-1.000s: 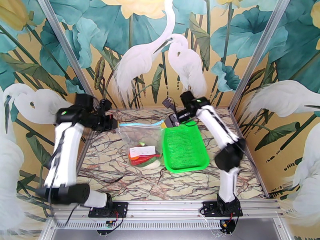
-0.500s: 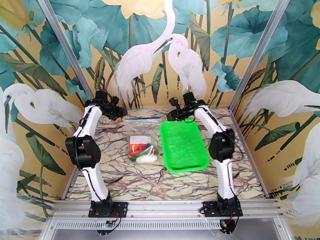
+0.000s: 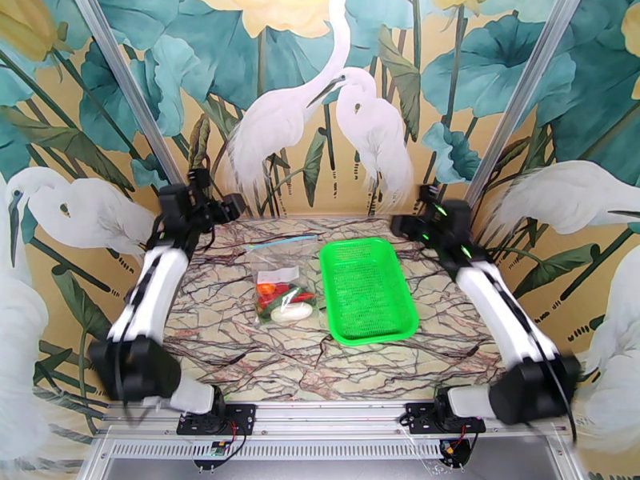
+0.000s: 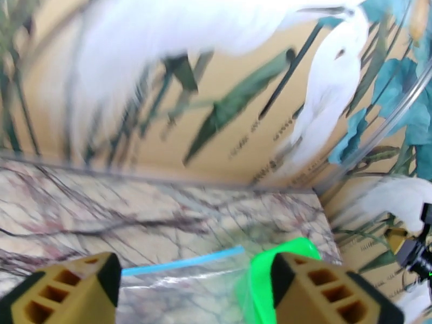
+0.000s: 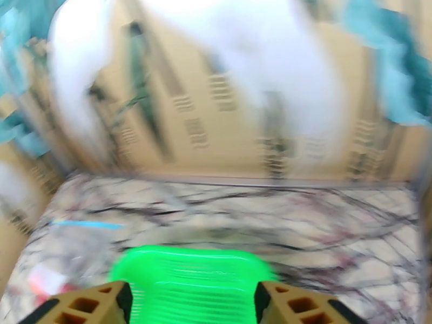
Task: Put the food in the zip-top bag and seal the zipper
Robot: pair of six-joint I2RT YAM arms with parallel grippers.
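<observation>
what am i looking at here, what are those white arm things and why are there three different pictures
The white things are two robot arms bolted at the near edge of a marble table. The wide picture is from a camera above and behind them. The other two are from cameras on each wrist; the tan fingers at the bottom belong to the left gripper and the right gripper. On the table lie a clear zip-top bag with the toy food inside, its blue zipper at the far end, and a green basket beside it. Both grippers are open, holding nothing.
</observation>
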